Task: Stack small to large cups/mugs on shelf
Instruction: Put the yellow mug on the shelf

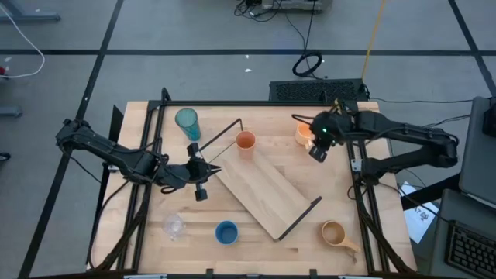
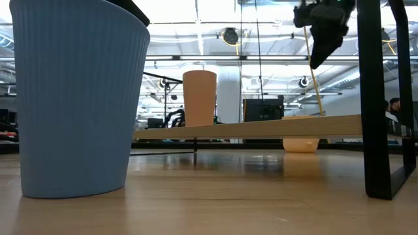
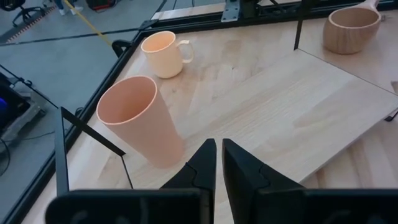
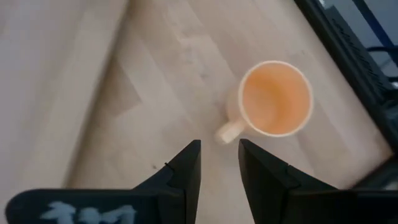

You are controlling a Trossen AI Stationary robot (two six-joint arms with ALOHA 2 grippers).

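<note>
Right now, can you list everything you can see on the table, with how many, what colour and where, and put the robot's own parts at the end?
shelf board: one, light wood with black wire ends, lying diagonally mid-table
tumbler: one, teal, far left
small cup: one, orange, standing on the board's far end
orange mug: one, with handle, far right, under the right gripper
tan mug: one, with handle, near right
short cup: one, blue, near edge
glass: one, clear, near left
left gripper: shut, empty, beside the board
right gripper: partly open above the orange mug's handle, holding nothing
</note>
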